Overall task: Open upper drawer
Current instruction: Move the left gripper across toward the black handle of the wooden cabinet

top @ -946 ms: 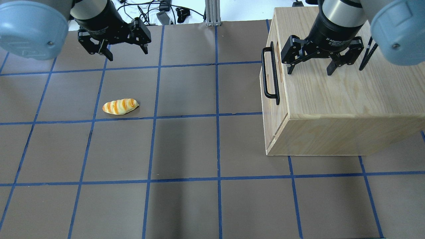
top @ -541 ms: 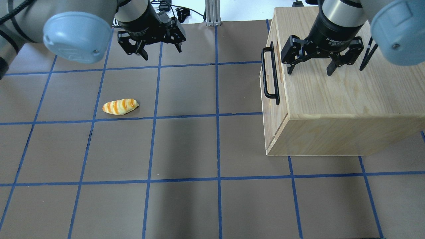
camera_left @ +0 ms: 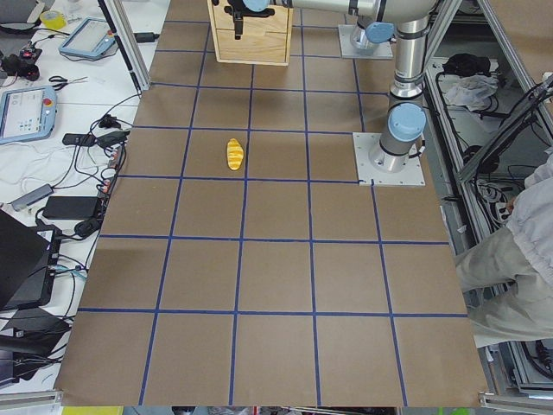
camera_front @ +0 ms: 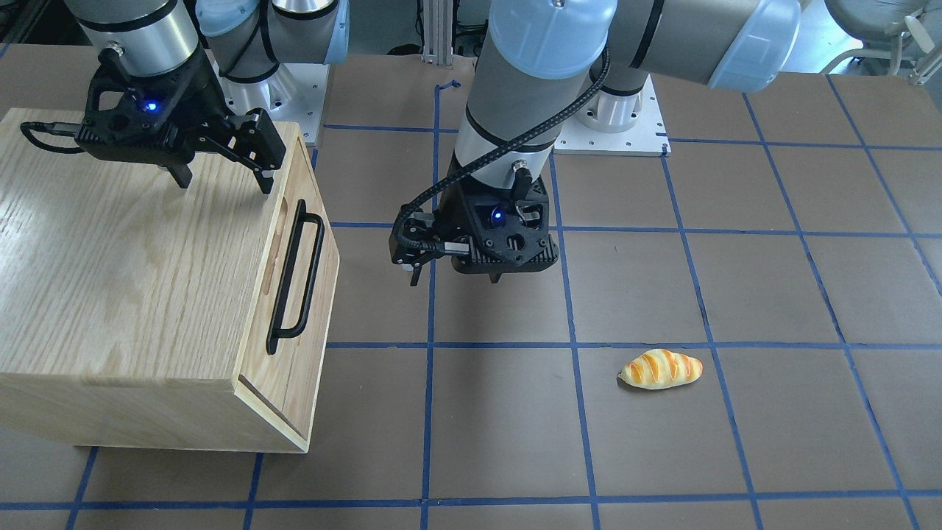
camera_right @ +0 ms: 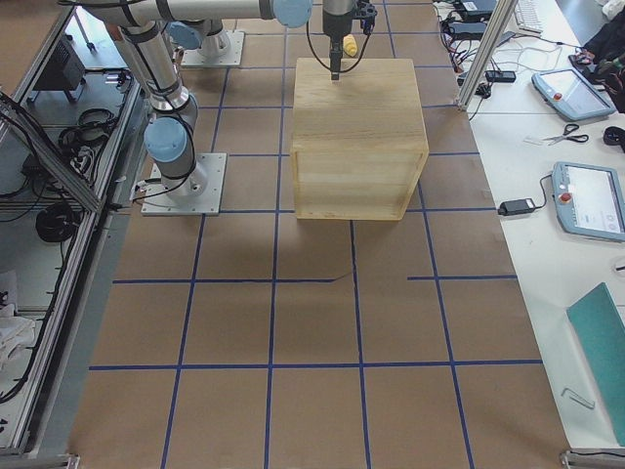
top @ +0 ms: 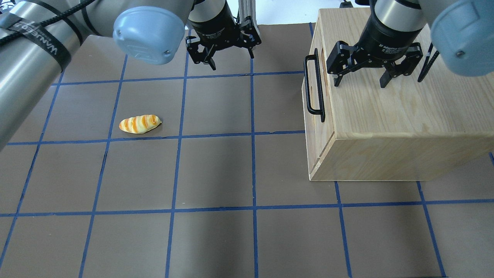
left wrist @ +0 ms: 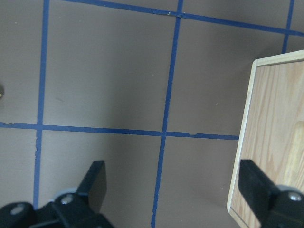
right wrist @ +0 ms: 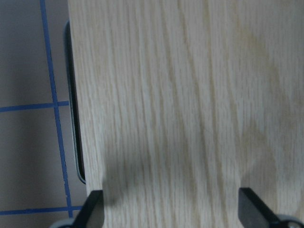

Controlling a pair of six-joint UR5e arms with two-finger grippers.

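Taped brown table (camera_front: pixel 500 427), shut upper drawer (camera_front: pixel 318 280).

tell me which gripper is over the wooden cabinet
The right gripper: it hovers open above the cabinet top, close to the black bar handle. The left gripper hangs over the table mat.

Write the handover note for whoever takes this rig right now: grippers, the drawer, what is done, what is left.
Left gripper: open, empty, over bare table between the bread roll and the cabinet.
Right gripper: open, empty, above the cabinet top, behind the drawer front.
Upper drawer: looks shut, with its front flush with the cabinet. Nothing touches its black handle.
Done: nothing on the drawer yet.
Left: bring a gripper to the handle, close on the bar and pull the drawer out. The left gripper seems better placed, as it faces the front.
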